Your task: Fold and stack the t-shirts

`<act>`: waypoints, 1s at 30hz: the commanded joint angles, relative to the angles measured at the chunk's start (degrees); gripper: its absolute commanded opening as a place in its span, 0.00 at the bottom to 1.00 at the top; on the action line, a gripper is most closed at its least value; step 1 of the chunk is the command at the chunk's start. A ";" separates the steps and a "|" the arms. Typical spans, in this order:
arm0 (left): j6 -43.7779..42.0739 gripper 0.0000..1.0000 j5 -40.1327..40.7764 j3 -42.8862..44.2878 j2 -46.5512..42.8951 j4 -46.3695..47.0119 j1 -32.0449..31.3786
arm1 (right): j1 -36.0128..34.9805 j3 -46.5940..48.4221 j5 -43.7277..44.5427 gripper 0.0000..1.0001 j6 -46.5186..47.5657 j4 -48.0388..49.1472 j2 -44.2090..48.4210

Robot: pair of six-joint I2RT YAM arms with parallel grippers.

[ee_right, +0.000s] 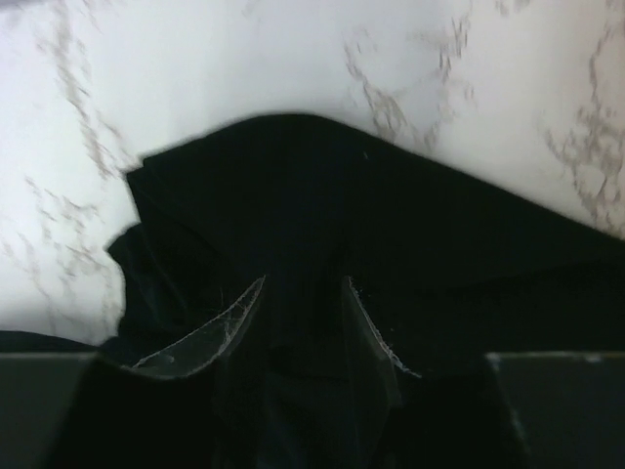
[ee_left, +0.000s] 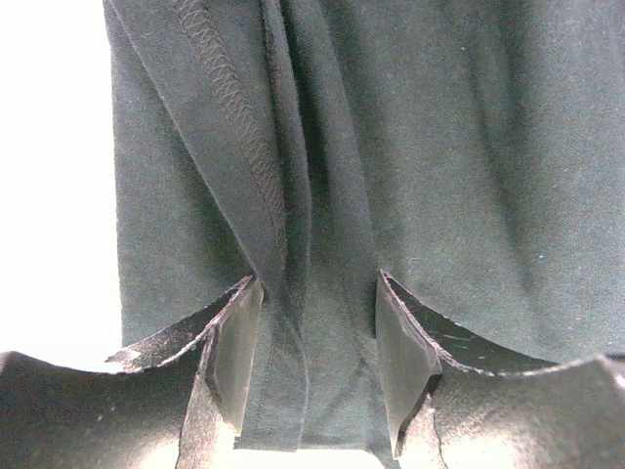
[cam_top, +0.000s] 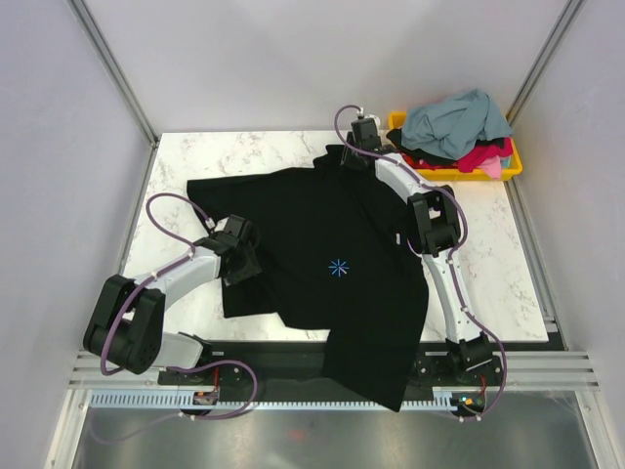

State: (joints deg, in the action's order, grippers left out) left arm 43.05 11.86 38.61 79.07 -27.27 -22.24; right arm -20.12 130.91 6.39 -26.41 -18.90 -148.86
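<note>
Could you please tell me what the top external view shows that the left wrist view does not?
Only the top external view shows the yellow plastic bin heaped with grey-blue and magenta cloth shirts, and the light-blue starburst mark. Only the left wrist view shows a stitched hem bunched inside the left claw. Both show the large black cloth t-shirt.

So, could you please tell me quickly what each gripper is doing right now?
Left gripper: closing on a bunched fold of the black t-shirt.
Right gripper: partly open and opening on the black t-shirt at its far edge.
</note>
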 commanded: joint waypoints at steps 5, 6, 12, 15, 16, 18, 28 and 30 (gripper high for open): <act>3.27 0.57 -3.95 -3.28 3.46 -1.83 -1.31 | -0.71 -4.35 0.99 0.44 0.05 -0.88 4.37; 3.27 0.57 -3.86 -3.28 3.46 -1.91 -1.23 | -0.71 -4.09 0.90 0.44 -0.04 -0.79 3.84; 3.36 0.56 -3.77 -3.28 3.46 -1.91 -1.32 | -0.71 -0.31 -0.41 0.44 -1.27 -0.97 0.59; 3.27 0.56 -3.86 -3.19 3.64 -1.91 -1.32 | -0.71 1.71 -0.42 0.44 -1.62 -1.06 -0.82; 3.27 0.56 -3.86 -3.19 3.64 -1.91 -1.40 | -0.71 2.58 -0.24 0.44 -1.71 -1.06 -1.08; 3.18 0.56 -3.86 -3.10 3.73 -1.91 -1.49 | -0.71 3.64 -0.24 0.44 -1.80 -1.14 -2.22; 3.27 0.56 -3.77 -2.93 4.08 -1.91 -1.49 | -1.06 3.91 -0.33 0.42 -1.27 -1.14 -3.63; 3.18 0.56 -3.86 -2.84 4.08 -1.83 -1.67 | -1.15 3.39 0.11 0.38 -1.10 -1.14 -3.55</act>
State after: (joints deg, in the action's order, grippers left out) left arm 43.07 11.92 38.94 79.53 -27.07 -23.00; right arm -20.80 133.97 6.31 -27.38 -20.10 -151.89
